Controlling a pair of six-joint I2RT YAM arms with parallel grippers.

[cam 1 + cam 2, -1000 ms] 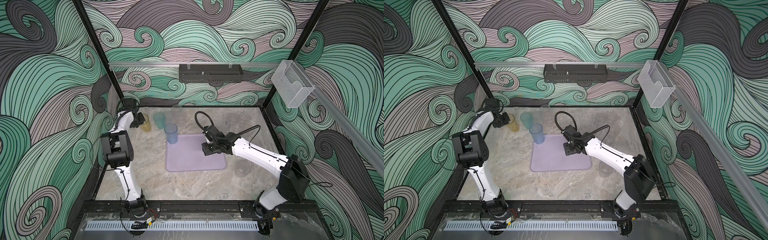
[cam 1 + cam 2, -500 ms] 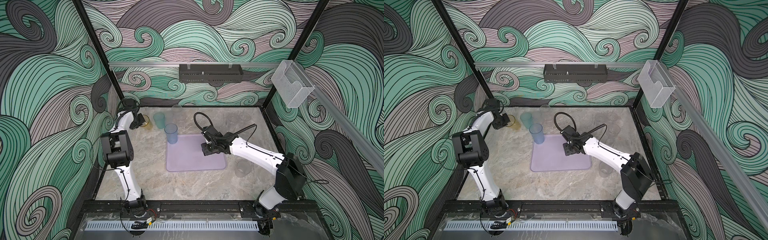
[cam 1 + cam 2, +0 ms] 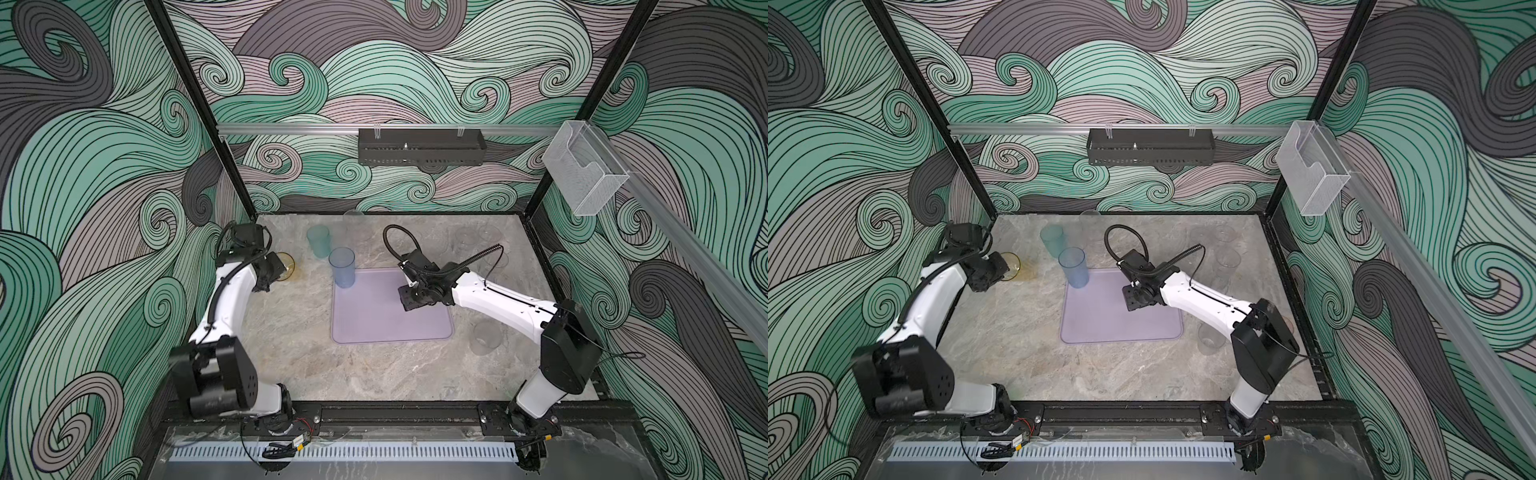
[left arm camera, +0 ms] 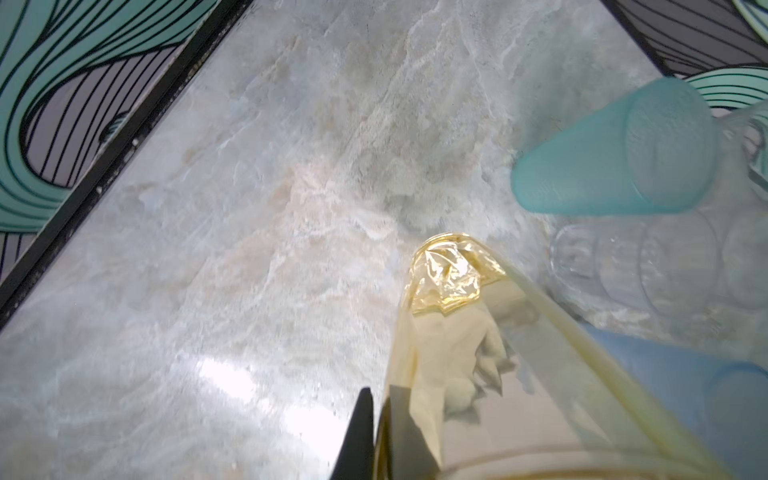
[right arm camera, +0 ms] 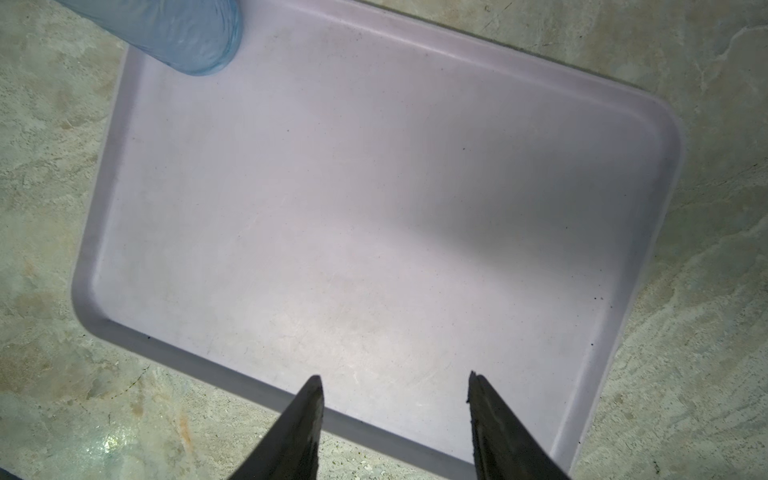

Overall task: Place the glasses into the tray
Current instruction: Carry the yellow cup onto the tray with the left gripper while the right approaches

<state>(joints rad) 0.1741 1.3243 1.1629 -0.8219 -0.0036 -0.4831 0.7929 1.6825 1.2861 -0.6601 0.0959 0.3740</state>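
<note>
Left wrist view: the left claw (image 4: 382, 432) is pressed together on the wall of the amber glass (image 4: 478, 332), one finger inside the rim and one outside.
Amber glass: tilted, rim to the left and base to the right, at the far left of the surface (image 3: 291, 353). Whether its base is clear of the surface cannot be told.
Tray (image 3: 365, 324): lies to the right of the held glass and a little nearer the front edge, flat, long side running left to right.
In the way: the blue glass (image 3: 343, 268) stands upright in the tray's far left corner, and the teal glass (image 3: 318, 241) stands just behind it. Only the blue one is between the left claw and the open tray floor.
Right claw (image 5: 395, 378): spread and empty, hanging over the tray's right part.
Nearer arm: the left one has the amber glass. The right one is nearer the clear glasses (image 3: 484, 336) beside the tray's right edge.
Likely next move: lift, then carry rightward in front of the blue glass and turn the amber glass upright.
</note>
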